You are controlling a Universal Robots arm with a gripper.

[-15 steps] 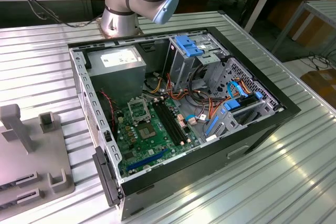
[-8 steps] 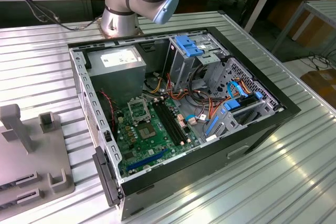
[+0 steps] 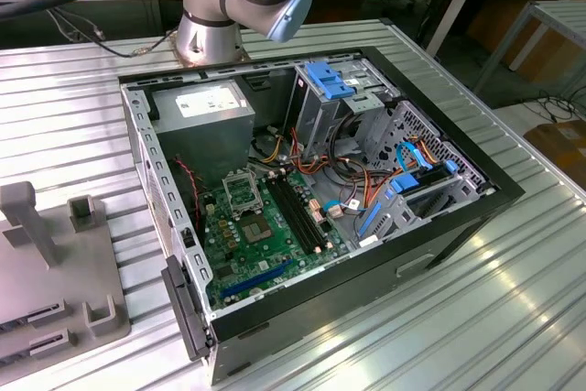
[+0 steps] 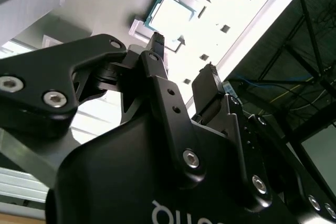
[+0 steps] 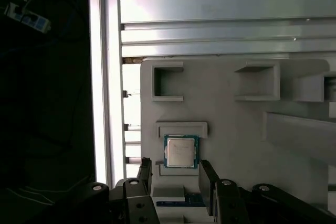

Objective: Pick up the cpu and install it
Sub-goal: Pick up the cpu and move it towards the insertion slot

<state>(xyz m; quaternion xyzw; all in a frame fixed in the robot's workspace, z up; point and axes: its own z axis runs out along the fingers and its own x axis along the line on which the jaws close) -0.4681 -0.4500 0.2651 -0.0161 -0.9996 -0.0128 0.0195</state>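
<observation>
The cpu [image 5: 181, 151] is a small square chip with a silver-grey top and a green rim, lying flat in a shallow recess of a grey holder plate [image 5: 236, 129]. It also appears in the second wrist view as the cpu [image 4: 170, 14], lit brightly. My gripper [image 5: 176, 165] hovers over it, open, with one black finger [image 5: 145, 170] on each side of the chip and nothing between them. In the second wrist view the gripper [image 4: 182, 53] stands well clear of the chip. The metal-framed socket [image 3: 240, 191] sits on the green motherboard [image 3: 275, 240] inside the open computer case.
The open case [image 3: 458, 217] holds a power supply [image 3: 206, 116], drive cages with blue clips [image 3: 330, 80] and loose cables. A grey holder plate [image 3: 55, 263] with upright posts lies at the exterior view's left on the ribbed metal table [image 3: 513, 318]. The arm's base [image 3: 211, 25] stands behind the case.
</observation>
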